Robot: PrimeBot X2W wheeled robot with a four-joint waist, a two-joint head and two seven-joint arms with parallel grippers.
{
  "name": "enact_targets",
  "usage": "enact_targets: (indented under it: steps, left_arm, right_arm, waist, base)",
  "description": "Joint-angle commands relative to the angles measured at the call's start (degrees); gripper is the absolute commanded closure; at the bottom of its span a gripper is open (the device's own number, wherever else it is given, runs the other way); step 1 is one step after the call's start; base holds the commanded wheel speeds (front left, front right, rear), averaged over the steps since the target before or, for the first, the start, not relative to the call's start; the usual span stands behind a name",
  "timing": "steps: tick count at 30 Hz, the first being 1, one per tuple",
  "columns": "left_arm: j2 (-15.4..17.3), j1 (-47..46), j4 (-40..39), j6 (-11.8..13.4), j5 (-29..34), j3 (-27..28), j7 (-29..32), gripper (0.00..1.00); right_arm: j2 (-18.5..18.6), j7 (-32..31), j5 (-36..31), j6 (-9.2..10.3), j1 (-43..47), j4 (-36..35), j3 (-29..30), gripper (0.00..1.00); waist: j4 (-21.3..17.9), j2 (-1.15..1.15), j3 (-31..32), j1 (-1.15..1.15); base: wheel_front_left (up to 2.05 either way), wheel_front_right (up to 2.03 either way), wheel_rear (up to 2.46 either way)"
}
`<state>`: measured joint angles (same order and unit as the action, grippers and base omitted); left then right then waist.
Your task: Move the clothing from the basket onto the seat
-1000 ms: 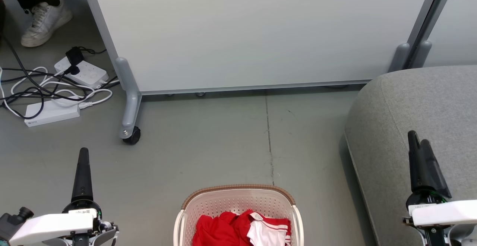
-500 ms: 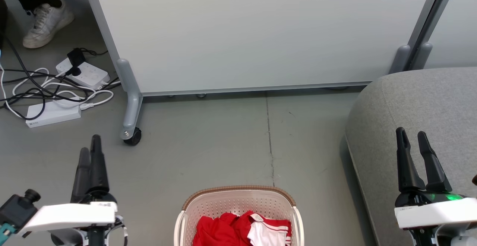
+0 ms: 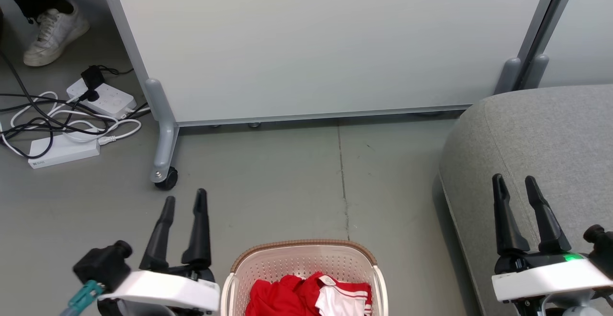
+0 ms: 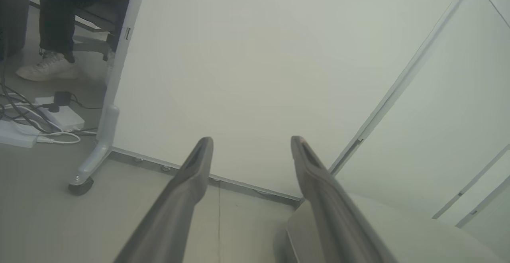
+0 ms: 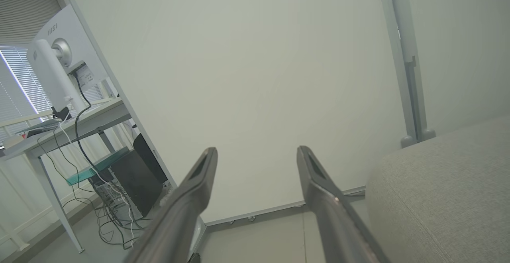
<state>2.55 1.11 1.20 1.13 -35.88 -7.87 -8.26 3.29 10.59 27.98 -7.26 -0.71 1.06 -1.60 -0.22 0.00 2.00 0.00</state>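
The cream perforated basket (image 3: 249,263) with a brown rim end stands on the floor at the bottom centre of the head view. Red clothing (image 3: 280,297) with a white striped panel lies bunched inside it. The grey seat (image 3: 546,134) rises at the right, also seen in the left wrist view (image 4: 398,235) and the right wrist view (image 5: 446,191). My left gripper (image 3: 184,200) is open just left of the basket, fingers pointing away over the floor; its open fingers (image 4: 191,183) hold nothing. My right gripper (image 3: 515,182) is open above the seat's front part, its fingers (image 5: 318,187) apart and empty.
A pale wheeled partition (image 3: 316,43) stands behind, its castor foot (image 3: 165,178) near my left gripper. Power strips and tangled cables (image 3: 72,119) lie on the floor at the left. A person's white shoe (image 3: 52,33) is at the top left. A desk with a monitor (image 5: 59,91) stands behind the partition.
My left gripper has swung right, close to the basket, and turned so both fingers show apart. The right gripper has turned likewise and drifted slightly left. The head view has shifted a little.
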Motion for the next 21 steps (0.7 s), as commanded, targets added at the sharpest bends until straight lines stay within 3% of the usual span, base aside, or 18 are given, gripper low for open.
enact_targets:
  steps: [1, 7, 14, 21]
  left_arm:
    - [0.3, -0.1, -0.2, 0.5, 1.8, -0.6, -0.4, 0.0]
    - [0.3, 0.3, 2.2, 3.3, 10.0, -4.8, -1.4, 0.0]
    - [0.3, 0.4, 4.8, 7.1, 15.3, -7.8, -2.5, 0.0]
    - [0.3, 0.4, 6.0, 8.4, 19.4, -9.5, -3.4, 0.0]
  right_arm:
    - [0.1, 0.4, -1.2, -0.24, -1.2, -0.1, 0.0, 0.0]
    - [0.1, 1.0, -1.7, -0.26, -1.3, 3.7, 0.0, 0.0]
    - [0.0, 1.7, -4.9, -0.28, -1.8, 5.8, -0.6, 0.0]
    - [-0.1, 2.4, -7.7, -0.28, -2.5, 7.7, -1.3, 0.0]
  waist:
    - [0.0, 0.0, 0.0, 0.0]
    - [0.1, 0.0, 0.3, 0.0]
    - [0.0, 0.0, 0.6, 0.0]
    - [-0.1, 0.0, 0.7, 0.0]
  base:
    - [0.0, 0.0, 0.0]
    - [0.0, 0.0, 0.0]
    - [0.0, 0.0, 0.0]
    - [0.0, 0.0, 0.0]
